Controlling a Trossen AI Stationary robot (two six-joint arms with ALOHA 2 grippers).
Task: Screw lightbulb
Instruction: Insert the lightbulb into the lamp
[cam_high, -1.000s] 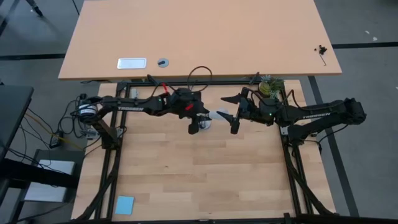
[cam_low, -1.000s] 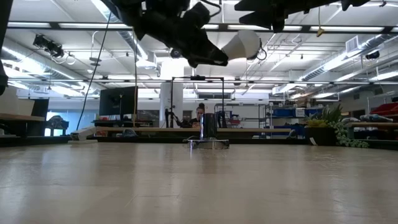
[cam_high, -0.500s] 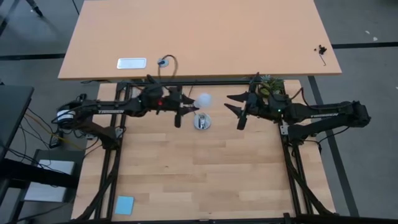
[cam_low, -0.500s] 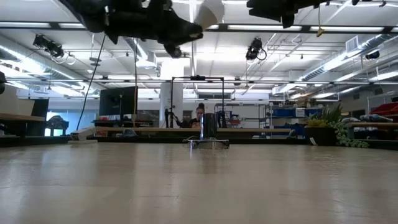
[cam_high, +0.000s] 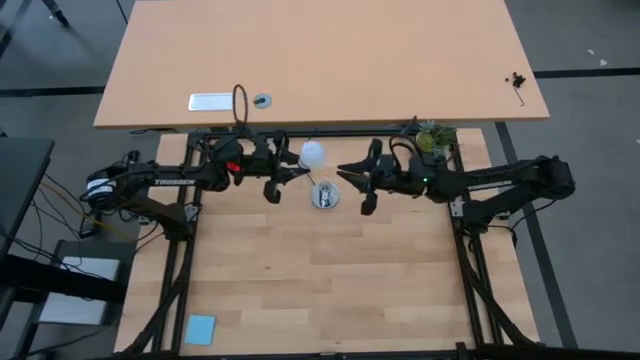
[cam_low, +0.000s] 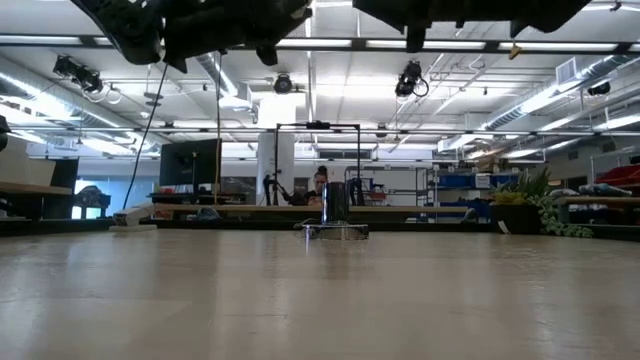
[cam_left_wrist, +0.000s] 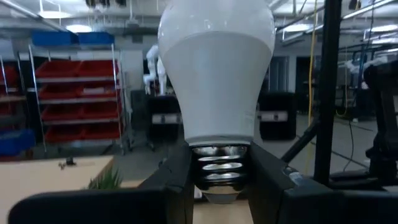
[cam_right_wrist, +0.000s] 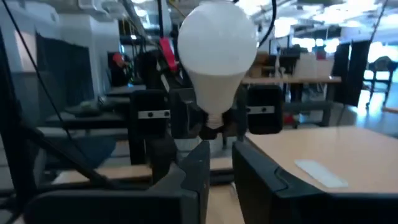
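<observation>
The white lightbulb (cam_high: 313, 153) hangs in the air above the far middle of the wooden table, with my left gripper (cam_high: 290, 172) shut on it. It fills the left wrist view as the lightbulb (cam_left_wrist: 216, 68), glass end pointing away from the gripper. The round silver socket (cam_high: 323, 195) stands by its flat disc on the table just nearer, and shows upright as the socket (cam_low: 335, 215) in the low view. My right gripper (cam_high: 352, 187) hovers right of the bulb and faces it. Its fingers (cam_right_wrist: 199, 165) have a narrow gap and hold nothing. My left gripper pinches the bulb's grey screw base (cam_left_wrist: 221, 163) between its two fingers (cam_left_wrist: 177, 180), one on each side of the threads. The fingers come about level from the table's left, tipped a little up. The bulb sticks out beyond them in line, lifted clear of table and socket.
A larger desk (cam_high: 400, 60) lies beyond the table's far edge, carrying a white plate (cam_high: 212, 100). A small plant (cam_high: 435, 138) sits at the far right corner. A blue card (cam_high: 200, 328) lies near the front left. The near half of the table is bare wood.
My left gripper has pulled back toward the table's far left and risen, tipping from pointing down to about level. It has carried the bulb away from above the socket, out of the top of the low view. My right gripper has moved left toward the bulb.
</observation>
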